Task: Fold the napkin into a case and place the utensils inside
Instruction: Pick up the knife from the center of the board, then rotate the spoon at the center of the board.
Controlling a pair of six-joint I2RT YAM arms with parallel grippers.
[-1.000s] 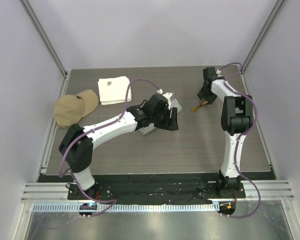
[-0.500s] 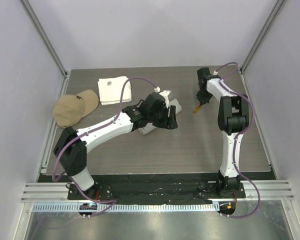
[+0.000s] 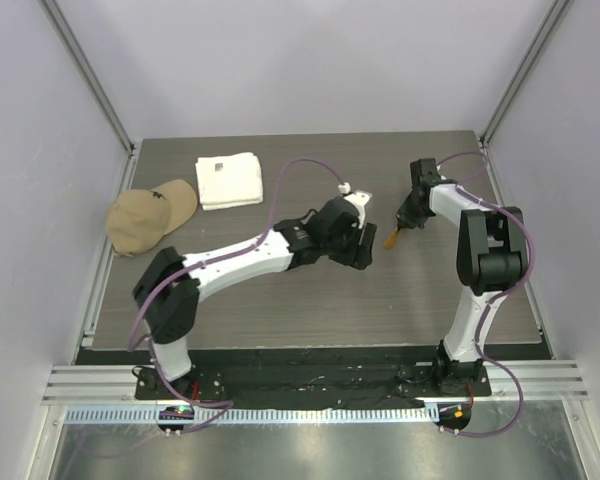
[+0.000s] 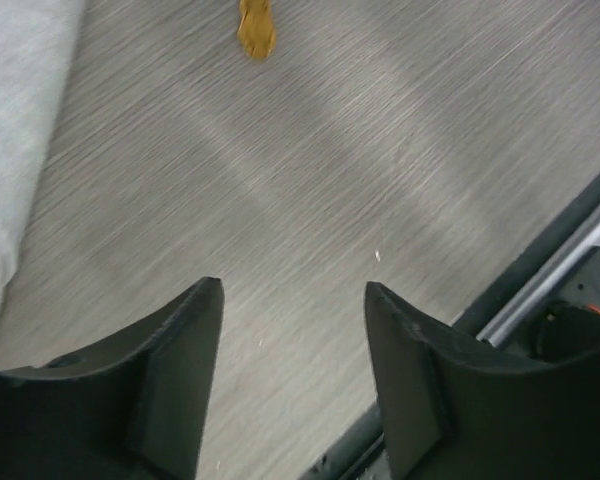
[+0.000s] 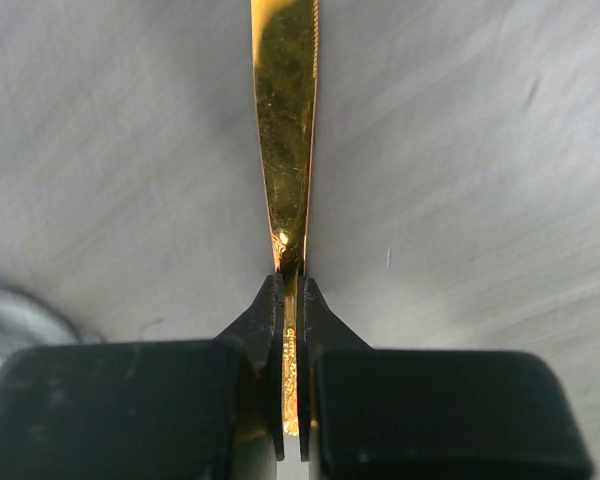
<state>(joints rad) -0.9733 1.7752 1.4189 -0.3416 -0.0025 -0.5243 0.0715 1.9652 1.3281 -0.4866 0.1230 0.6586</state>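
Note:
A slim orange-gold utensil [image 5: 285, 120] is clamped by its handle end in my right gripper [image 5: 291, 285], which is shut on it. From above, the utensil [image 3: 393, 238] pokes out below the right gripper [image 3: 408, 215] at the table's back right. My left gripper [image 4: 293, 290] is open over bare table with nothing between its fingers. It sits just left of the utensil [image 4: 256, 28], whose tip shows at the top of the left wrist view. The light-grey napkin [image 4: 10, 150] lies at that view's left edge. From above, the left arm hides most of the napkin.
A thick white towel [image 3: 229, 180] lies at the back left, with a tan cap [image 3: 150, 215] beside it near the left edge. The table's dark edge rail [image 4: 540, 290] shows at the lower right of the left wrist view.
My right gripper has shut on the orange-gold utensil and shifted slightly toward the front. My left arm has edged slightly right, toward the utensil.

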